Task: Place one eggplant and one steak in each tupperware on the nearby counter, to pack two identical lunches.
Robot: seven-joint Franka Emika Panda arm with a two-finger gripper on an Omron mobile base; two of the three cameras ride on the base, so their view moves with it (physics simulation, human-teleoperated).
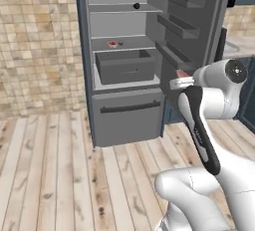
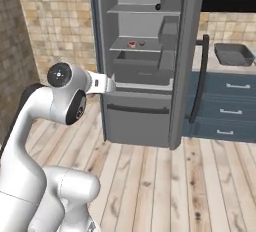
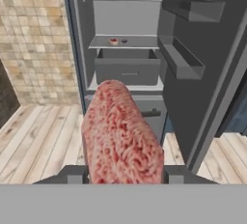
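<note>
The hand (image 3: 126,177) is clamped on a steak (image 3: 123,136), a thick, rounded slab of pink and red meat with a grainy, marbled surface that stands up between the two dark fingers in the hand view. In the left base view the steak shows as a small red end (image 1: 183,74) at the tip of the hand, just in front of the open fridge (image 1: 127,65). The fridge is a tall box of smooth grey panels, with flat shelves, a deep rectangular drawer (image 1: 126,65) and narrow bins on its open door (image 1: 191,21). On the middle shelf lies a second small reddish piece (image 1: 113,44), and on the upper shelf a small dark round thing (image 1: 136,6). To the right of the fridge, on the beige desk (image 2: 212,66), sits the dark grey tupperware (image 2: 234,54) with rounded corners. The white arm is folded, its forearm reaching level toward the fridge over the pale wooden plank floor (image 1: 50,175).
</note>
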